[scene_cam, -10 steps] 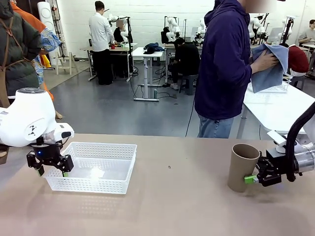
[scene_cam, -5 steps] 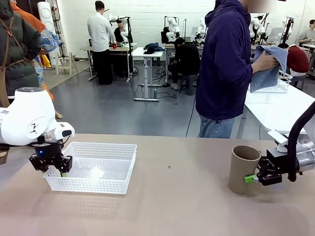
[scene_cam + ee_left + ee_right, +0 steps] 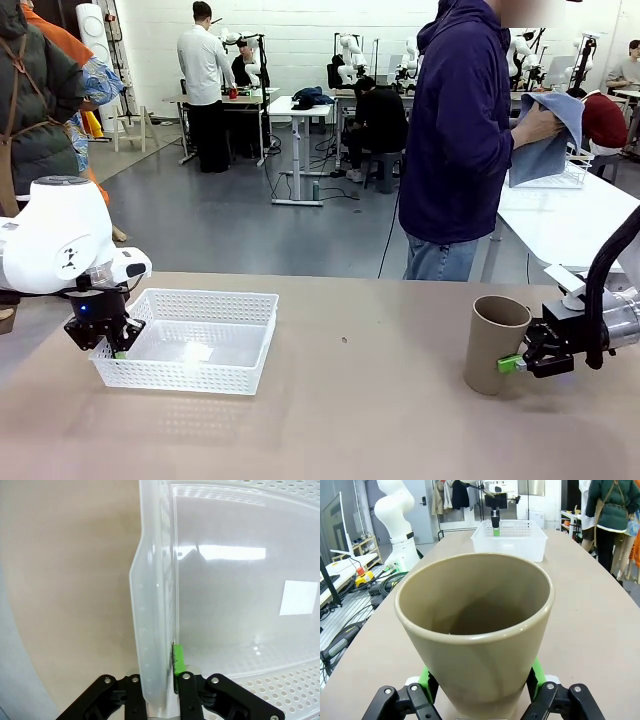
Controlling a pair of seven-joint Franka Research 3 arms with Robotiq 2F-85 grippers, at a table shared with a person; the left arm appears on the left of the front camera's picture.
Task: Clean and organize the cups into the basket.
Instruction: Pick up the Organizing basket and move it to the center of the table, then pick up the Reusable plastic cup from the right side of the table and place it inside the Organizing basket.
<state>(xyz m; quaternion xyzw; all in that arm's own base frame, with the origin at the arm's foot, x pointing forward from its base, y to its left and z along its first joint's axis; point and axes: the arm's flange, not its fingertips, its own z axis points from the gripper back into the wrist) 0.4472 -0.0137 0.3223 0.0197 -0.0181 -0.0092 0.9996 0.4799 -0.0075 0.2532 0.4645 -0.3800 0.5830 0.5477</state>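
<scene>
Brown cup (image 3: 493,342), upright on the desk (image 3: 380,420) and sensibly clamped low in the right claw (image 3: 512,363), looks light, stiff and smooth; the left claw (image 3: 108,348) pinches the thin, bendy white basket (image 3: 200,375) by its end wall.

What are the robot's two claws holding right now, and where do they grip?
The left gripper pinches the white basket's end wall at the rim; the right gripper clamps the brown cup around its lower half.
</scene>
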